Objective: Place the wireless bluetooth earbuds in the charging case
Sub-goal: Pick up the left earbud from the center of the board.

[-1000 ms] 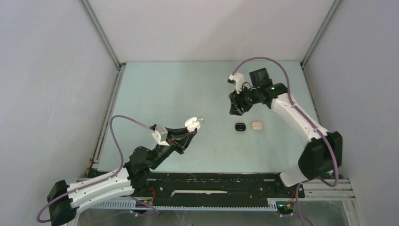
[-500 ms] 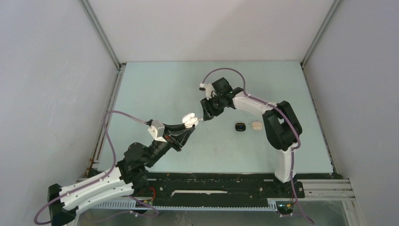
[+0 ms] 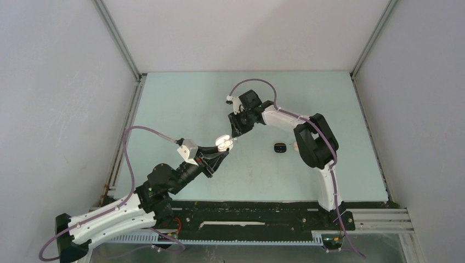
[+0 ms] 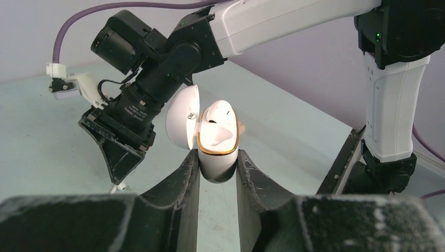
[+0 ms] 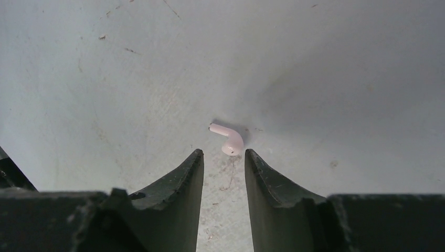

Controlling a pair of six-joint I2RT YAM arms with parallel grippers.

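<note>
My left gripper [image 4: 216, 157] is shut on an open white charging case [image 4: 216, 149] with a gold rim, held above the table. One white earbud [image 4: 219, 118] sits in the case. The case also shows in the top view [image 3: 222, 143]. A second white earbud [image 5: 229, 138] lies on the table just beyond the fingertips of my right gripper [image 5: 223, 153], which is open and empty. In the left wrist view this earbud [image 4: 119, 186] lies under the right gripper [image 4: 122, 157], just left of the case. In the top view the right gripper [image 3: 237, 130] hangs close beside the case.
A small black case [image 3: 280, 147] lies on the table right of centre. A pale case [image 3: 296, 146] lies beside it, half hidden by the right arm. The right arm's elbow [image 3: 312, 139] folds over that spot. Side walls enclose the pale green table [image 3: 181, 104].
The right arm has swung left from the back right of the table and now hangs over the loose earbud beside the held case. The left gripper stayed in place with the case.
</note>
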